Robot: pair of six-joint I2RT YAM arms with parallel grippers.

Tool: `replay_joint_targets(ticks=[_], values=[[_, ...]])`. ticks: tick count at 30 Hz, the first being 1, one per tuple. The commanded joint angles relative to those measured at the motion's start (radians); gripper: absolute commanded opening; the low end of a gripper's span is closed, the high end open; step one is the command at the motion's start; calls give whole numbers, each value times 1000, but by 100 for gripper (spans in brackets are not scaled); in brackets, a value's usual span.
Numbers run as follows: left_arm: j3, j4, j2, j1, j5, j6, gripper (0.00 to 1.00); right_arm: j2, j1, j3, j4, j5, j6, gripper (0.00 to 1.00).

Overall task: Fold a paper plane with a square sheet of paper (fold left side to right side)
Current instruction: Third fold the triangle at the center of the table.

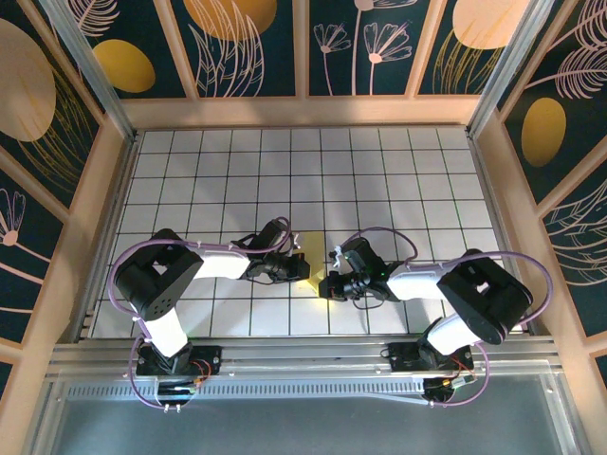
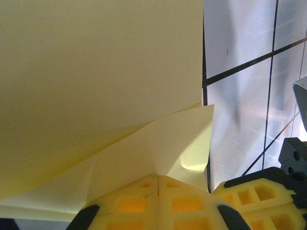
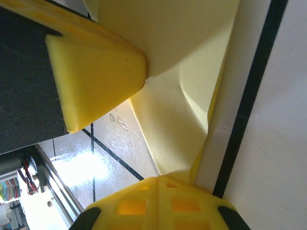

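The square sheet of paper (image 2: 96,72) looks thin, light and floppy, likely to crease easily; the left end effector (image 2: 158,184) and right end effector (image 3: 158,184) each pinch its edge.

Black-and-white arms (image 1: 216,263), purple cables (image 1: 142,248), yellow grid-moulded fingers (image 2: 129,203).

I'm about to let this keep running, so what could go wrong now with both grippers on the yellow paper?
1. The left gripper and right gripper both appear shut on the square sheet of paper, close together; pulling apart could tear it.
2. The sheet bulges beside the right pinch, so pressing down might set a stray crease.
3. The grippers sit very close, so they could bump each other.
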Motion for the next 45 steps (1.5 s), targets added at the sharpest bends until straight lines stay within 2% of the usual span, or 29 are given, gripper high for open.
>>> replay_joint_targets(ticks=[1,8,16,21,29,38,45], values=[[-14,-56,-7,-3,-46,-12,3,23,7,-3,-26,18,11,0],[4,-40,-106,-3,-48,-16,10,48,6,-16,-67,27,16,0],[-91,82,-205,-13,27,-61,9,58,5,-18,-89,47,10,0],[-112,145,-173,-50,49,-99,7,58,6,-17,-103,62,12,0],[-112,226,-98,-57,53,-136,5,68,9,0,-135,80,7,0],[-85,243,-46,-57,33,-147,4,78,16,9,-154,94,4,0],[-80,192,-3,-58,-26,-160,3,85,21,17,-176,105,2,0]])
